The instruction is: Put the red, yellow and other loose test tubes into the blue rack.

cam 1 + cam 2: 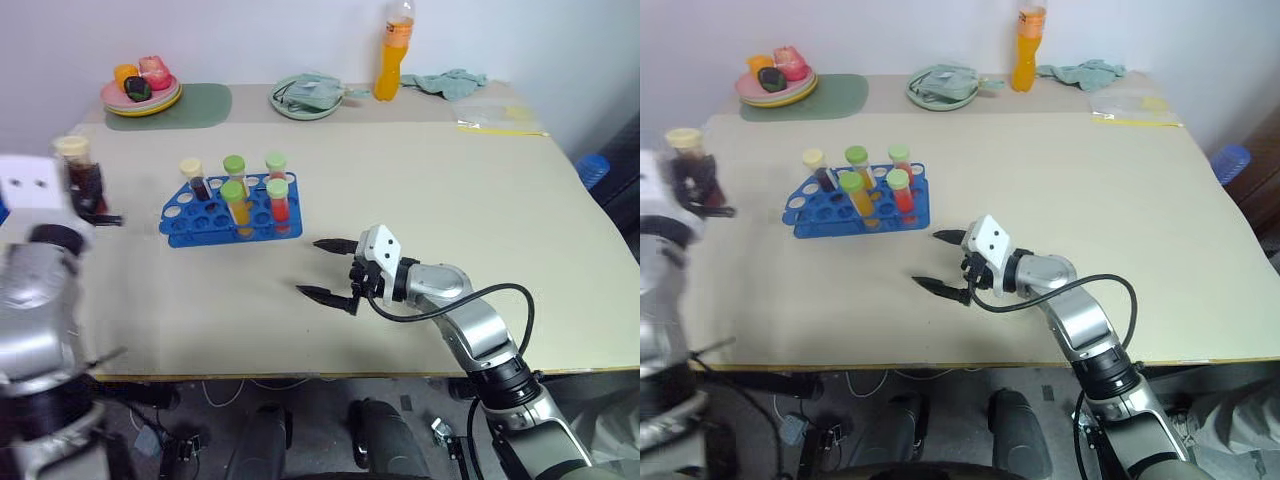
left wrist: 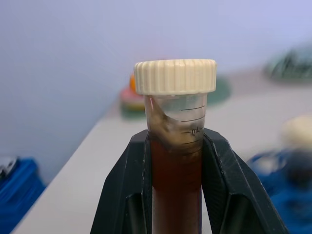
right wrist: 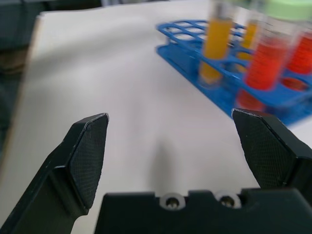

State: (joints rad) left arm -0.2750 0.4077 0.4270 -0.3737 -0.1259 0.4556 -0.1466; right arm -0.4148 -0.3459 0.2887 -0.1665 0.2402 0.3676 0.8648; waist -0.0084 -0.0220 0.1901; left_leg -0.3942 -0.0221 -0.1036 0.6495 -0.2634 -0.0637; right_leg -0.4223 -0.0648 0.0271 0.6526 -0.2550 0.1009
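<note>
Pinching the maroon tube (image 2: 175,161) just below its cream cap, the left claw (image 1: 88,190) carries it upright, raised left of the blue rack (image 1: 232,212), probably so it drops straight into a hole; five tubes already stand racked; the right claw (image 1: 328,270) hovers spread and empty over the desk (image 1: 450,190).

Looking like a staged lab-style test bench: beige table (image 1: 420,180) standing against a plain white wall, blue rack (image 1: 215,218) holding capped test tubes (image 1: 236,205) at centre left, toy food on stacked plates (image 1: 142,95) sitting upper left, orange drink bottle (image 1: 394,50) standing top centre.
</note>
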